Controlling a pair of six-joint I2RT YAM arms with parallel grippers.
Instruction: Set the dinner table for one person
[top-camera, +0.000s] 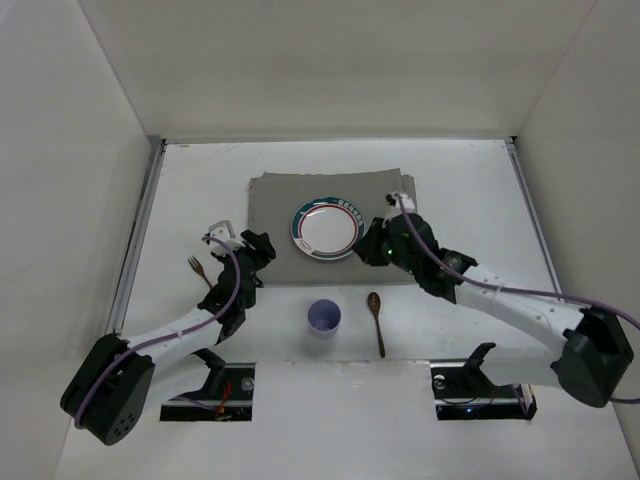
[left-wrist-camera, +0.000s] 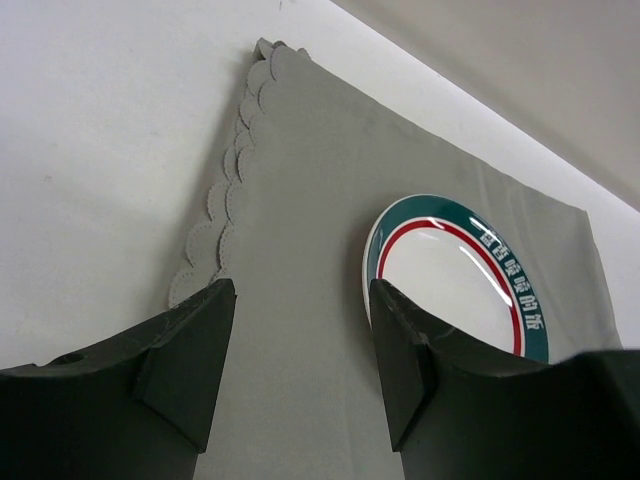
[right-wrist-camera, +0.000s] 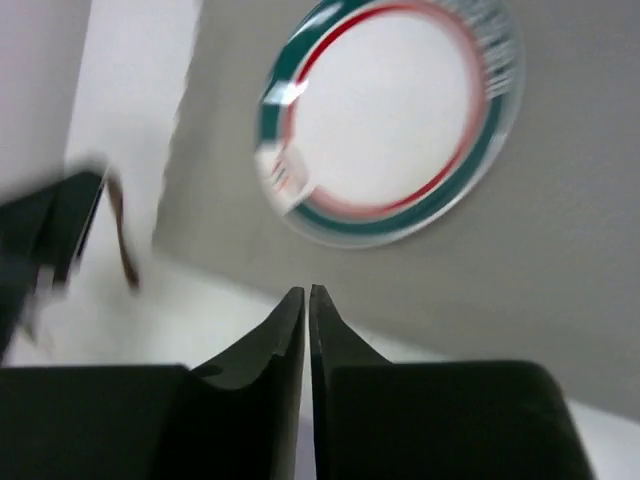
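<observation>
- Grey cloth forms the mat (top-camera: 290, 205) spread on the white table (top-camera: 470, 200). The table extends on every side of the plate (top-camera: 325, 230) out to the metal side rails (top-camera: 140, 240), and the plate is set at the mat's middle.
- On the near side of the plate, off the mat, a lilac cup (top-camera: 323, 317) is stood upright. A wooden spoon (top-camera: 376, 320) is laid just to the cup's right.
- A small brown fork (top-camera: 198, 270) is laid on the bare table, well to the left of the plate.
- The left claw (left-wrist-camera: 300, 340) is held partly open and empty above the mat's scalloped edge, left of the plate, between plate and fork.
- The right claw (right-wrist-camera: 308, 305) is seen, in a blurred view, with its fingers pressed together and nothing gripped, just right of the plate's rim.
- Placing the cutlery is judged to be the step in hand, the fork being nearest the open claw.
- For a sure pick, that claw should be turned across the thin handle, lowered almost to the table, and closed at the handle's middle so that pivoting is avoided.
- The fork should be lifted clear of the scalloped edge rather than dragged, lest the mat be rucked, and set down left of the plate without touching it.
</observation>
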